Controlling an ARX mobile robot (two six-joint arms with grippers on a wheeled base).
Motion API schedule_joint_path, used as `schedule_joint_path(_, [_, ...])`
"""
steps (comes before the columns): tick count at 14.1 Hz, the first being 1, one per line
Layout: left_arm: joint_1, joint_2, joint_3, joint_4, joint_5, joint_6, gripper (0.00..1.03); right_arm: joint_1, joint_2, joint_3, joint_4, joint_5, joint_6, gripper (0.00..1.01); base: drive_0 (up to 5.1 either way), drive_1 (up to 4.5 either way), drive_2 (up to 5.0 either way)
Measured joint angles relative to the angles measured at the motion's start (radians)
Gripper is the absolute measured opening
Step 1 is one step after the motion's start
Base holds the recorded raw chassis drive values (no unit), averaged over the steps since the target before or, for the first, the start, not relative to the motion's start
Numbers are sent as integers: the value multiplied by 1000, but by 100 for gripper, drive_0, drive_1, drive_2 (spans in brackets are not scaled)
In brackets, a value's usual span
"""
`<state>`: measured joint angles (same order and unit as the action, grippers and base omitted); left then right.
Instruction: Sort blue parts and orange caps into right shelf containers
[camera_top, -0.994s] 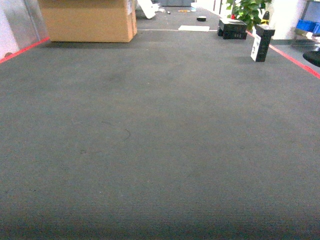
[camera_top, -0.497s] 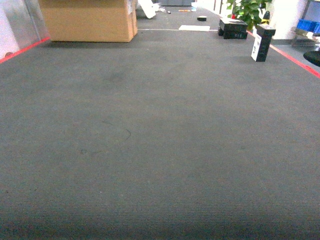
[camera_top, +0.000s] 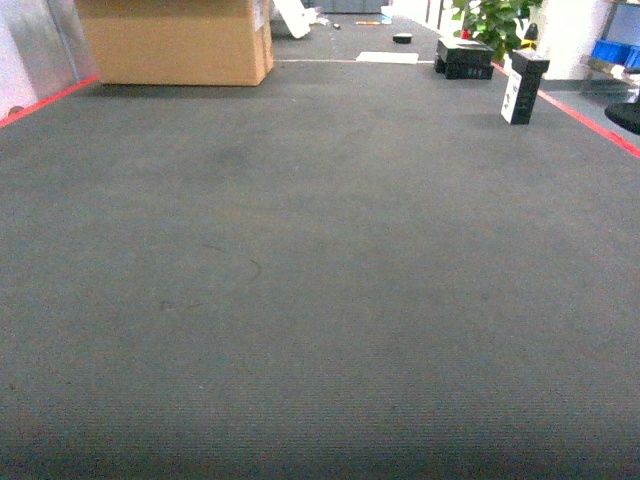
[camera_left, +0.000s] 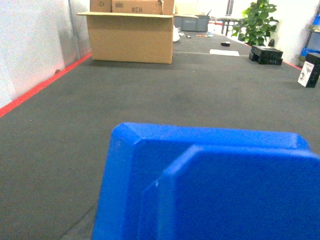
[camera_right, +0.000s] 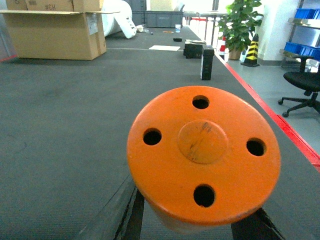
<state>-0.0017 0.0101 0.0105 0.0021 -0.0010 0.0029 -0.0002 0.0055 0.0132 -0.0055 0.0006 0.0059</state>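
Head view shows mostly a dark carpeted table top, with a cardboard box (camera_top: 175, 40) far left and blue bins (camera_top: 612, 50) on a shelf far right. Left wrist view is filled by a blue part (camera_left: 210, 185) close to the lens; the left claw's state I cannot tell. Right wrist view has an orange cap (camera_right: 202, 152) with four holes near the camera, dark claw fingers (camera_right: 252, 227) under it, grasp unclear.

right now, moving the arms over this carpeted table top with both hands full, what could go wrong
The orange cap fills the right wrist view and the blue part the left; neither grip is visible, so a slip could go unnoticed. The upright black box and low black cases stand near the red edge line on the way to the blue bins, so a reach to the right might clip them.
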Motion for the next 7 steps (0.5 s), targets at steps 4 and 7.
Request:
schedule_joint_path(4, [0,0,0,-9,1,-1,44,0,0,0,-1,-1,0,42,0,0,0])
schedule_joint_path(7, [0,0,0,-9,1,-1,44,0,0,0,-1,-1,0,42,0,0,0])
